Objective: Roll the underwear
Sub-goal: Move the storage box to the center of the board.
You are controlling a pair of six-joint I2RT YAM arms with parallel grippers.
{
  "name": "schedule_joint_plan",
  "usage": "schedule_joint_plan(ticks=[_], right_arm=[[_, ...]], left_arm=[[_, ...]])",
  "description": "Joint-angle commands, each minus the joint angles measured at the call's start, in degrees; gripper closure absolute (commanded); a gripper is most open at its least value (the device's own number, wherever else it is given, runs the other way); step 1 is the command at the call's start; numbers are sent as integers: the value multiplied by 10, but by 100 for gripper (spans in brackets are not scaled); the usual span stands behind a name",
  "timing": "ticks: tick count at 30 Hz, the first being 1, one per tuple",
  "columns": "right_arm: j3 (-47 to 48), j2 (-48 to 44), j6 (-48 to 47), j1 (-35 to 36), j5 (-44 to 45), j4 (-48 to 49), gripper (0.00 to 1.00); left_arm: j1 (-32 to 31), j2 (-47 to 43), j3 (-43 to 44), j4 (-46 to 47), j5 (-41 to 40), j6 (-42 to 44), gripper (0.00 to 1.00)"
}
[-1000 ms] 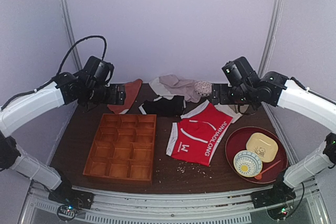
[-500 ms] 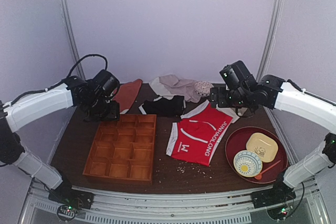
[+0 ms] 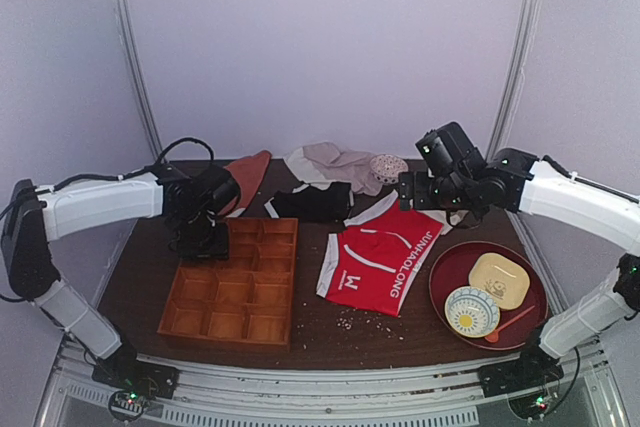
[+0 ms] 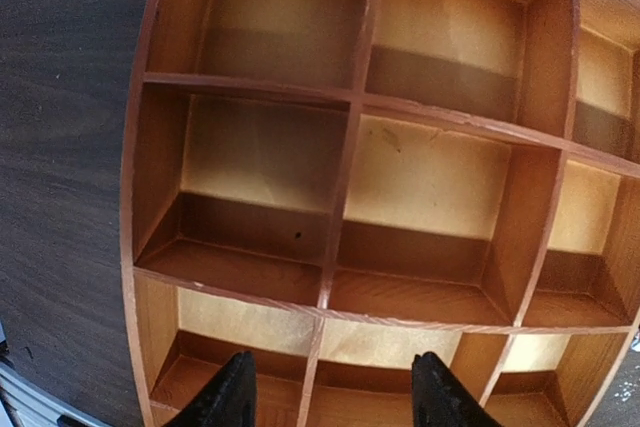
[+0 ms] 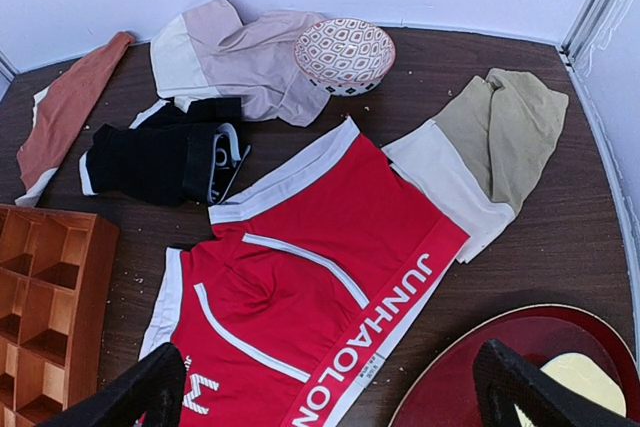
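The red underwear (image 3: 375, 255) is lying flat and unrolled on the worktop (image 3: 140, 267), between the wooden tray (image 3: 235, 292) and the red plate (image 3: 445, 272), with the lettered waistband on the plate side. The right tool (image 5: 335, 392) hovers over its far edge, spread wide with nothing in it. The left tool (image 4: 330, 392) hangs above the tray's compartments, fingers apart and empty too. Black briefs (image 3: 310, 202) sit just behind the underwear, and a tan garment (image 5: 500, 137) touches its far right corner.
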Motion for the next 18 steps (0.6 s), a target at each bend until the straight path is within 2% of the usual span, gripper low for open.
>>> schedule_joint_plan(ticks=[1, 11, 18], right_arm=[[-5, -11, 9, 3, 2, -4, 0], [7, -12, 10, 3, 8, -22, 0], [6, -9, 8, 3, 10, -24, 0]], left_arm=[[13, 31, 10, 11, -30, 25, 47], [50, 107, 20, 43, -49, 84, 47], [77, 121, -7, 49, -64, 101, 47]])
